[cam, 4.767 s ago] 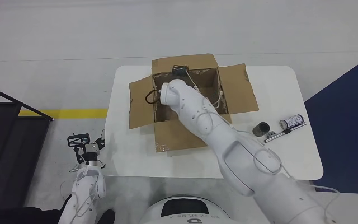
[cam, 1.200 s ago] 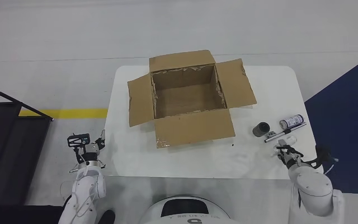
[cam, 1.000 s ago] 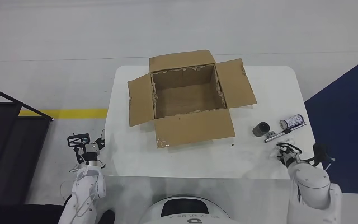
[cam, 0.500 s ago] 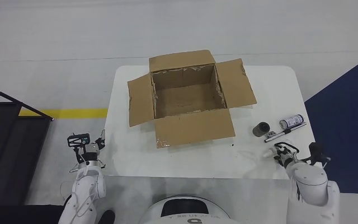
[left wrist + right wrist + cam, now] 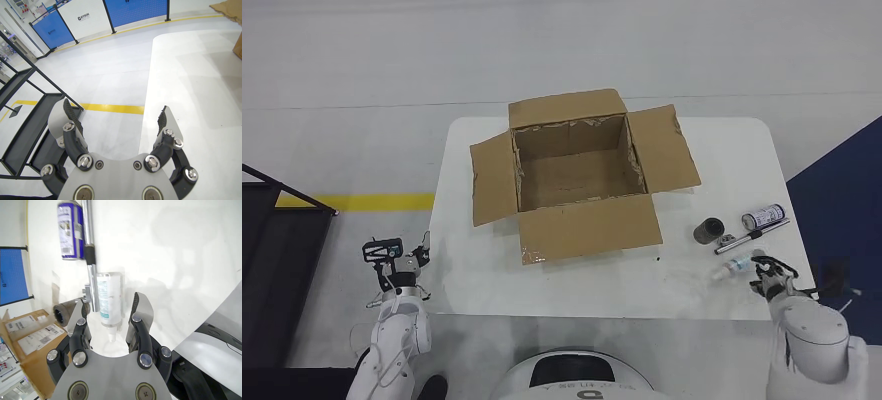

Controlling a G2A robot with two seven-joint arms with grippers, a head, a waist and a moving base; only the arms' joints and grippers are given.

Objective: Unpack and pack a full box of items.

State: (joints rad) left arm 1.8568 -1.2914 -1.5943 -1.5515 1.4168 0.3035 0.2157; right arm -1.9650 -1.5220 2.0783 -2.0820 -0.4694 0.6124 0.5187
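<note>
One small spray bottle (image 5: 109, 298) lies flat at four o'clock from the box (image 5: 572, 180), just off my right claw (image 5: 108, 300), its fingers spread; I judge it light, stiff, slick, best pinched across its labelled middle.

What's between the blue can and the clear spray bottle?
The metal rod lies between the blue can and the clear spray bottle, seen in right wrist and top views.
</note>
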